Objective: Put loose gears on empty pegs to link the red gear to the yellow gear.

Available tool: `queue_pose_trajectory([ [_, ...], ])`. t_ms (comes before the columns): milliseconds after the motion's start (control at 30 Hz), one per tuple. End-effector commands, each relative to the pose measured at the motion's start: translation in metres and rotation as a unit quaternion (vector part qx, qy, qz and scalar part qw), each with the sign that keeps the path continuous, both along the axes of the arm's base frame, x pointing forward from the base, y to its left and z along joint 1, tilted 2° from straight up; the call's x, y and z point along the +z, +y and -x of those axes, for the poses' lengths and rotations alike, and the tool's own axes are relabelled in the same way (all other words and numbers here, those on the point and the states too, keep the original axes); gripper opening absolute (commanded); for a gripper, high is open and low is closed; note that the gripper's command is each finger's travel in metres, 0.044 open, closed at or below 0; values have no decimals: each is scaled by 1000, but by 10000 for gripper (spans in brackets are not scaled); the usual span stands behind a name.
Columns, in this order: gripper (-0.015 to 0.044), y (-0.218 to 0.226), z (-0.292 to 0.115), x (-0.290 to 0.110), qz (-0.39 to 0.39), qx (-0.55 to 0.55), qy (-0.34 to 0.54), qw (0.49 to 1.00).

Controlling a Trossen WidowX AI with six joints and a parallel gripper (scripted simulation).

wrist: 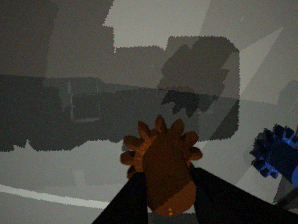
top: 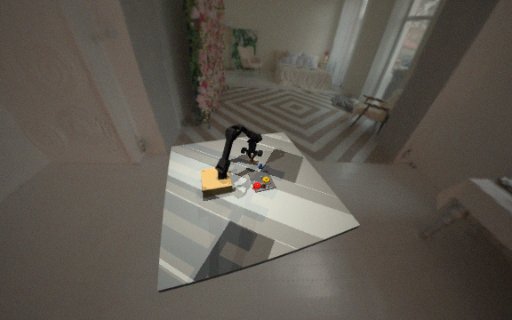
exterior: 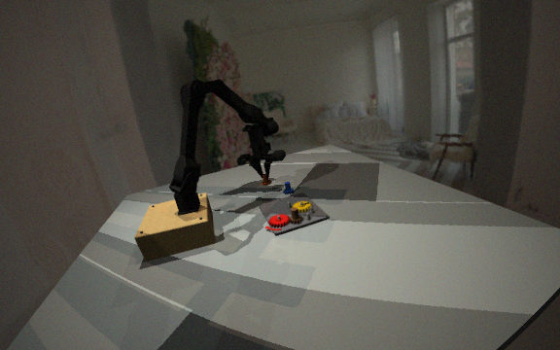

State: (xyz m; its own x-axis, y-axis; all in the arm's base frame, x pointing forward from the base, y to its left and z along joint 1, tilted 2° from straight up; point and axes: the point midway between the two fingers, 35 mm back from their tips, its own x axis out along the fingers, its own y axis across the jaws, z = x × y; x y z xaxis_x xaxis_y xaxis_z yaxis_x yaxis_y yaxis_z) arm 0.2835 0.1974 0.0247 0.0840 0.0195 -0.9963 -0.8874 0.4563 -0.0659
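My gripper point(top: 252, 159) point(exterior: 265, 176) point(wrist: 166, 179) is shut on the hub of the orange gear point(exterior: 265, 182) point(wrist: 165, 157). It holds the gear a little above the table, and the gear's shadow lies apart from it. The blue gear point(top: 260, 165) point(exterior: 288, 188) point(wrist: 274, 152) stands on the table beside it. On the grey board point(top: 254, 178) point(exterior: 271, 206) are the red gear point(top: 255, 185) point(exterior: 278, 221), the yellow gear point(top: 266, 180) point(exterior: 302, 206) and a brown gear point(exterior: 296, 217) between them at the front. Short pegs show near the yellow gear; its stripe is unclear.
The arm's wooden base block point(top: 215, 181) point(exterior: 175, 228) stands left of the board. The red arrow point(exterior: 273, 228) lies at the board's front left edge. Dark shadows and pale patches cross the table point(top: 300, 209) point(exterior: 382, 258).
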Motion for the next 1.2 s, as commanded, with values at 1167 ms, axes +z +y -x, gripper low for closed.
queue_pose_trajectory([
  [1167, 0, -5, 11, 108, 10, -17, 14, 1000],
])
